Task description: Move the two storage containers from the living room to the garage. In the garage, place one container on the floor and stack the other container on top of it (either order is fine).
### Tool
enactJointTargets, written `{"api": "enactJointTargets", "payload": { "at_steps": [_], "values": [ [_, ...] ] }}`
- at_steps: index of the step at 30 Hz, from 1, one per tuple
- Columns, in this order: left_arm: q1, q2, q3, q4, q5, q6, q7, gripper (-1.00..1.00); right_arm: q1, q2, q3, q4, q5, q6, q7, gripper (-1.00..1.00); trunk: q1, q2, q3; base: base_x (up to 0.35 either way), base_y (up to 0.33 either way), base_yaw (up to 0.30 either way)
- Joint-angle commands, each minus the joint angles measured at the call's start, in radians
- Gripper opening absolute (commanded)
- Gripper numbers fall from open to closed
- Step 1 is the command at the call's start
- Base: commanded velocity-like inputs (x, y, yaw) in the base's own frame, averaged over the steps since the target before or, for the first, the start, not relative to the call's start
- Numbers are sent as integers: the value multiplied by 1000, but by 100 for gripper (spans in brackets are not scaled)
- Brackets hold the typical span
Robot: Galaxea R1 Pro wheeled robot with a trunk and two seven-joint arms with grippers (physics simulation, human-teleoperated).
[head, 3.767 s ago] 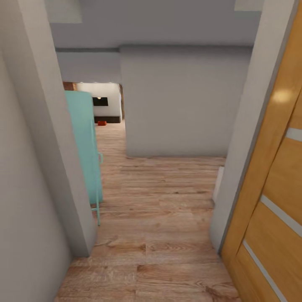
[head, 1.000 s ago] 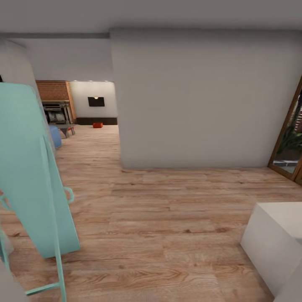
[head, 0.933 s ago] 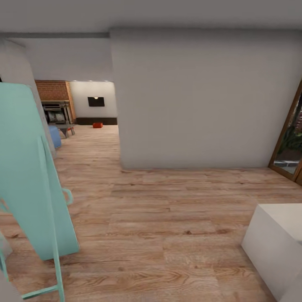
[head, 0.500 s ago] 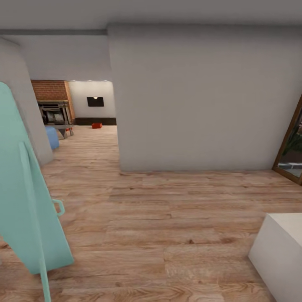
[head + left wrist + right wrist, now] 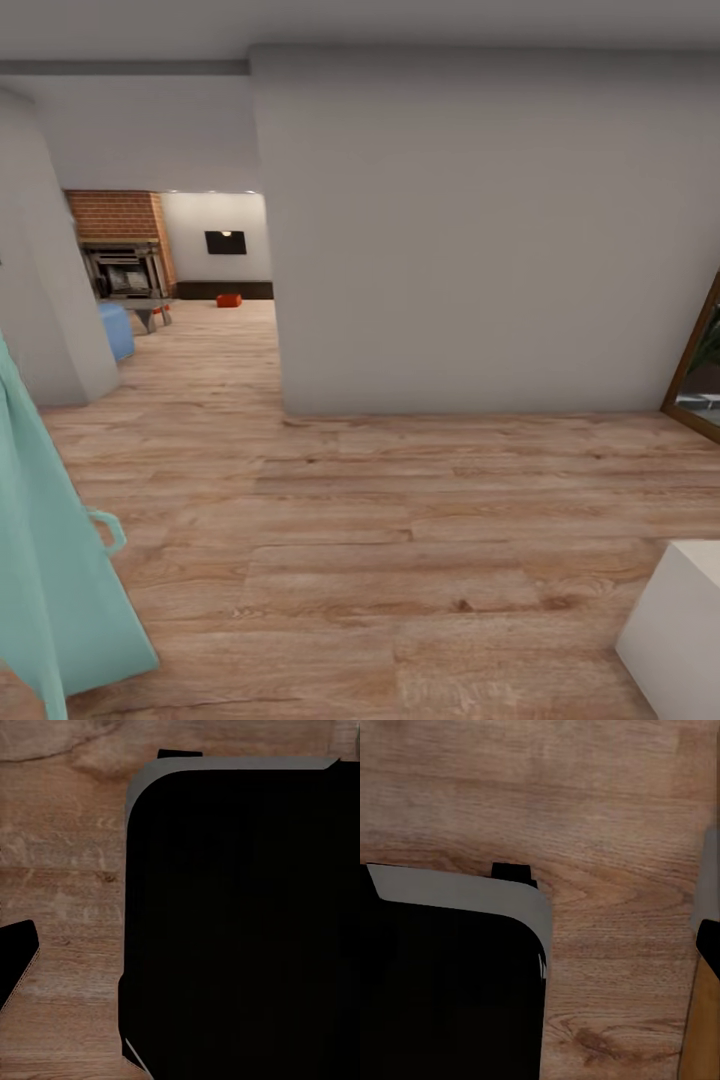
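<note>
Far down the wood floor (image 5: 380,560) sits one unlabelled storage container (image 5: 229,300).

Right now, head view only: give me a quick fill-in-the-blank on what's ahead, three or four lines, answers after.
1. The floor here is made of ____ planks.
2. The small bin far down the passage is ____ in colour.
3. The bin sits on the floor just below the black ____ on the far wall.
4. The wall beside the fireplace is built of ____.

Answers: wood; orange-red; TV; brick
</note>
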Motion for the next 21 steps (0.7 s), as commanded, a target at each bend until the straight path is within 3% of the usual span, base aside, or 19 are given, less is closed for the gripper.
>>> {"api": "enactJointTargets", "payload": {
  "at_steps": [1, 21],
  "values": [
    [0, 0, 0, 0, 6, -3, 0, 100, -1, 1, 8, 2, -8, -5, 0, 100, 1, 0, -1, 322, 0, 0],
    [0, 0, 0, 0, 6, -3, 0, 100, -1, 1, 8, 2, -13, -5, -1, 100, 1, 0, -1, 322, 0, 0]
  ]
}}
